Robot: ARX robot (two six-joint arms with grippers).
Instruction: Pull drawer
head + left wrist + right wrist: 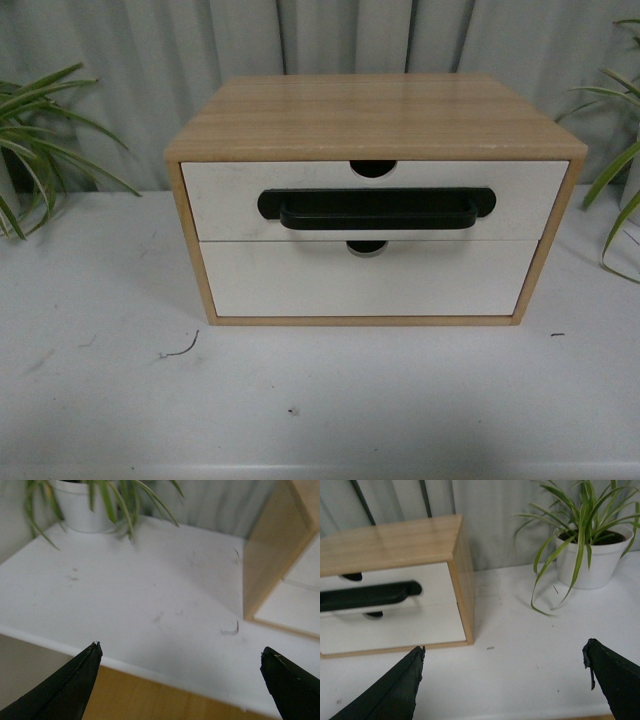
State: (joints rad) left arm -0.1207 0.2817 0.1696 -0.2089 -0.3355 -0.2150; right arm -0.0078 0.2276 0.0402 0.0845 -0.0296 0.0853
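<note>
A light wooden cabinet [370,115] stands on the white table [300,400]. Its upper drawer [225,195] has a white front, a long black bar handle [376,209] and a half-round notch [373,168] in its top edge, and it sits flush with the cabinet. Neither arm shows in the front view. My left gripper [181,652] is open over the table's front edge, left of the cabinet's side [270,555]. My right gripper [503,650] is open over the table, right of the cabinet; the drawer [435,577] and its handle [367,595] show there too.
Below it sits a plain white drawer [365,285] with no handle. A potted plant [592,555] stands right of the cabinet and another plant [82,502] stands left of it. A grey curtain hangs behind. A small dark wire scrap [180,350] lies on the table.
</note>
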